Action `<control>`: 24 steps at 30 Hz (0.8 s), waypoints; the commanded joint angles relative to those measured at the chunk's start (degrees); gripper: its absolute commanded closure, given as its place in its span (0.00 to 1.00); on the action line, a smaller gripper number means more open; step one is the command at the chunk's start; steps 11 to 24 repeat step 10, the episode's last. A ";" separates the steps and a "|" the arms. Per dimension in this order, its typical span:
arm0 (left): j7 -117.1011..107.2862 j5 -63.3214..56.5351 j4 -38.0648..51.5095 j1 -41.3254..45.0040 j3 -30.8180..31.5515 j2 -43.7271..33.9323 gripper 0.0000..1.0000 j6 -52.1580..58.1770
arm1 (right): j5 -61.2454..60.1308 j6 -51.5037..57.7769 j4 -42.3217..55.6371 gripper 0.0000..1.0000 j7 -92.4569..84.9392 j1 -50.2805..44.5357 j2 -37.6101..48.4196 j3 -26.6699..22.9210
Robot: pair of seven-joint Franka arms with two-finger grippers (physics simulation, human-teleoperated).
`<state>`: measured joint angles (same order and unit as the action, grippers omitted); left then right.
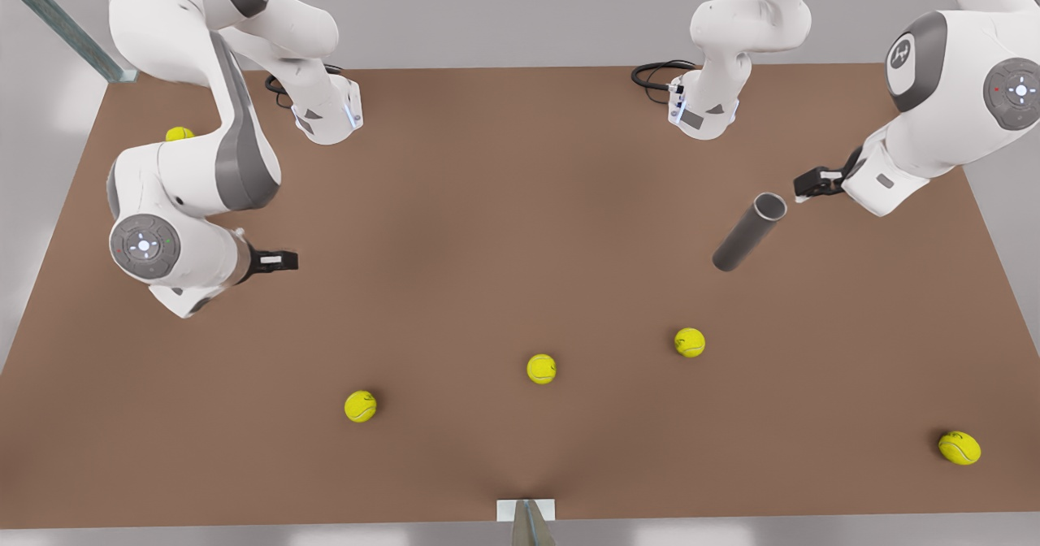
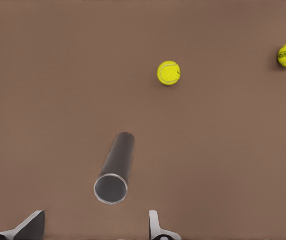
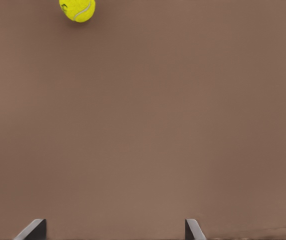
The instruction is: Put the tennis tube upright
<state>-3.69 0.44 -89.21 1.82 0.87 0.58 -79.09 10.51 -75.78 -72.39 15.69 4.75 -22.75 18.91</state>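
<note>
Front view: grey tube (image 1: 748, 232) stands on brown worktop (image 1: 487, 229); left gripper (image 1: 800, 191) beside it and right gripper (image 1: 280, 260) wait, jaws wide.

No readable text, brand names, numbers or labels anywhere. Only non-text marks: a small round logo emblem on the grey joint cap of the arm at the front view's right (image 1: 900, 55), too small to make out; round joint discs with a white dot pattern on both arms (image 1: 144, 245); pale seam lines on the tennis balls (image 1: 541, 368), no printing legible on them.
</note>
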 commanded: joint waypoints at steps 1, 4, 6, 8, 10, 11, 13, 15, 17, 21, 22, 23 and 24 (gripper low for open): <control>0.00 -0.53 0.00 2.75 0.01 0.04 0.00 -0.01 | 0.38 -0.07 0.06 0.00 0.48 0.25 -0.01 -0.02; 0.00 -0.53 0.00 2.75 0.01 0.04 0.00 0.08 | 2.85 -0.77 0.14 0.00 0.31 2.37 -0.01 -0.37; 0.00 -0.53 0.00 2.75 0.19 0.04 0.00 0.08 | 0.83 -1.48 2.51 0.00 -1.71 2.81 -0.01 0.07; -0.09 -0.53 -0.09 2.75 0.19 0.04 0.00 0.08 | -1.10 -1.83 3.48 0.00 -4.26 2.98 -0.01 -0.02; -0.09 -0.53 0.00 2.75 0.28 -0.05 0.00 0.17 | -1.28 -1.83 3.48 0.00 -4.27 2.81 -0.01 0.07; -0.09 -0.53 0.00 2.75 0.28 -0.05 0.00 0.17 | -1.28 -1.83 3.48 0.00 -4.27 2.81 -0.01 0.07; -0.09 -0.53 0.00 2.75 0.28 -0.05 0.00 0.17 | -1.28 -1.83 3.48 0.00 -4.27 2.81 -0.01 0.07; -0.09 -0.53 0.00 2.75 0.28 -0.05 0.00 0.17 | -1.28 -1.83 3.48 0.00 -4.27 2.81 -0.01 0.07; -0.09 -0.53 0.00 2.75 0.28 -0.05 0.00 0.17 | -1.28 -1.83 3.48 0.00 -4.27 2.81 -0.01 0.07; -0.09 -0.53 0.00 2.75 0.28 -0.05 0.00 0.17 | -1.28 -1.83 3.48 0.00 -4.27 2.81 -0.01 0.07; -0.09 -0.53 0.00 2.75 0.28 -0.05 0.00 0.17 | -1.28 -1.83 3.48 0.00 -4.27 2.81 -0.01 0.07; -0.09 -0.53 0.00 2.75 0.28 -0.05 0.00 0.17 | -1.28 -1.83 3.48 0.00 -4.27 2.81 -0.01 0.07; -0.09 -0.53 0.00 2.75 0.28 -0.05 0.00 0.17 | -1.28 -1.83 3.48 0.00 -4.27 2.81 -0.01 0.07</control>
